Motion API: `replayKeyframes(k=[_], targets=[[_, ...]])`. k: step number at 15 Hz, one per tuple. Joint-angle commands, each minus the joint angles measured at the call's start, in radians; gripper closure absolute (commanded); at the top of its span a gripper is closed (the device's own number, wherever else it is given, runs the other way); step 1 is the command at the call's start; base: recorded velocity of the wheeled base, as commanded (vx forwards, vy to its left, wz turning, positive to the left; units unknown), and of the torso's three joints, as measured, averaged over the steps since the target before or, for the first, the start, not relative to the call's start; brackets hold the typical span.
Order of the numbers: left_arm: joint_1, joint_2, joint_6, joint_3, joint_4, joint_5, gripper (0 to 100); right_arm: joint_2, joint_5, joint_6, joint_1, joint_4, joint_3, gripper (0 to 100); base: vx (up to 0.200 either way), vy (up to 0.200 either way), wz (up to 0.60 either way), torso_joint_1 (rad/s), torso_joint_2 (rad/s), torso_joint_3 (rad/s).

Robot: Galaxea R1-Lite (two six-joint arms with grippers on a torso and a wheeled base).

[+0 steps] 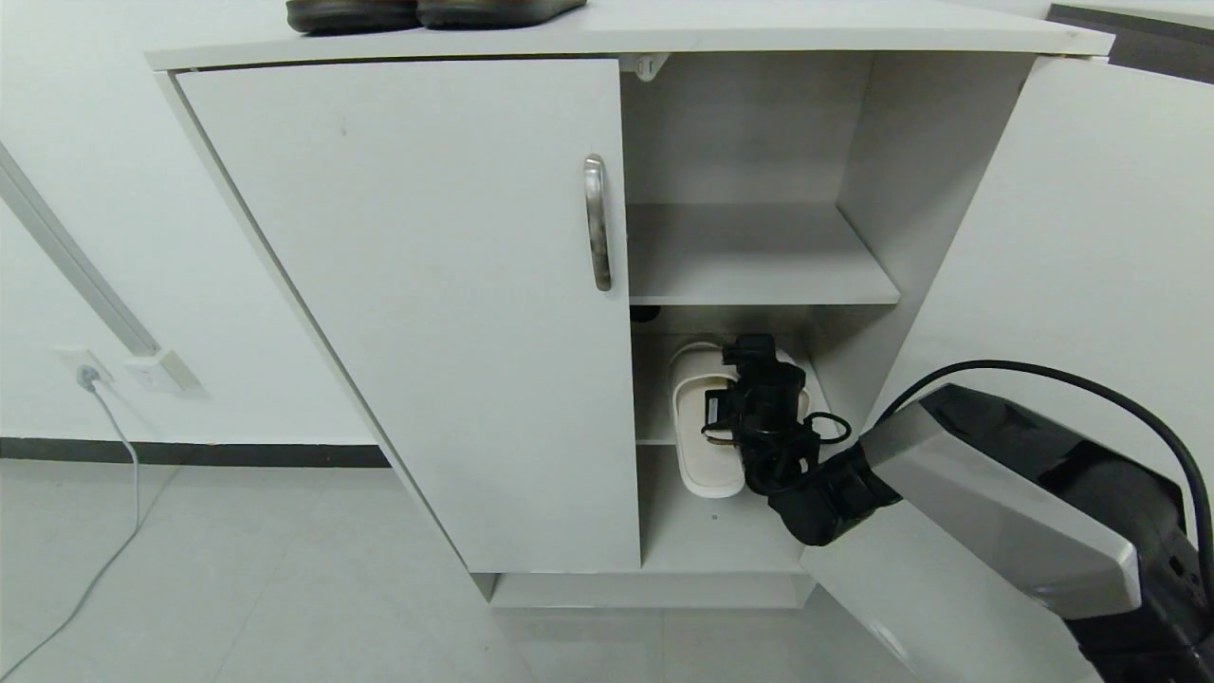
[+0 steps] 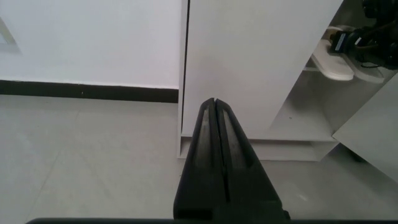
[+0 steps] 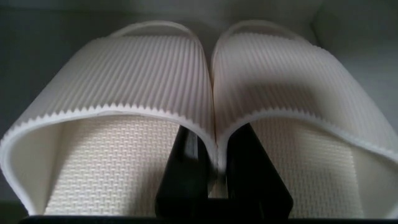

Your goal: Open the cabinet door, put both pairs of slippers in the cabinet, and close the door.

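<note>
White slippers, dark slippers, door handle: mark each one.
white slippers (image 1: 707, 460): head view, footbed of the left-hand slipper.
dark slippers (image 1: 351, 11): head view, side of the left-hand one.
door handle (image 1: 596, 223): head view, middle of the bar.

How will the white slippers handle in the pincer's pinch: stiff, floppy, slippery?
Probably light for their size: the white slippers look like thick moulded foam. Likely springy rather than floppy: the straps hold their arch where the right pincer pinches both inner edges together. The ribbed, textured surfaces should resist slipping.
</note>
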Motion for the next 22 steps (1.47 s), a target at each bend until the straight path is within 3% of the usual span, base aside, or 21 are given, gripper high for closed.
replayKeyframes(k=[1, 4, 8, 18, 19, 22], targets=[[0.000, 0.002, 0.000, 0.000, 0.000, 0.000, 100, 0.039, 0.008, 0.000, -0.014, 0.032, -0.085, 100, 0.000, 0.000, 0.00, 0.000, 0.00, 0.000], [0.000, 0.002, 0.000, 0.000, 0.000, 0.000, 100, 0.078, 0.009, 0.000, -0.038, 0.093, -0.198, 100, 0.000, 0.000, 0.00, 0.000, 0.00, 0.000], [0.000, 0.002, 0.001, 0.000, 0.000, 0.000, 100, 0.093, 0.031, 0.000, -0.048, 0.133, -0.252, 100, 0.000, 0.000, 0.00, 0.000, 0.00, 0.000], [0.000, 0.002, 0.001, 0.000, 0.000, 0.001, 100, 0.128, 0.031, 0.000, -0.052, 0.139, -0.269, 100, 0.000, 0.000, 0.00, 0.000, 0.00, 0.000], [0.000, 0.002, 0.001, 0.000, 0.000, 0.001, 100, 0.130, 0.029, 0.000, -0.052, 0.141, -0.274, 0, 0.000, 0.000, 0.00, 0.000, 0.00, 0.000], [0.000, 0.002, 0.001, 0.000, 0.000, 0.001, 100, 0.120, 0.018, -0.003, -0.043, 0.152, -0.252, 0, 0.000, 0.000, 0.00, 0.000, 0.00, 0.000]])
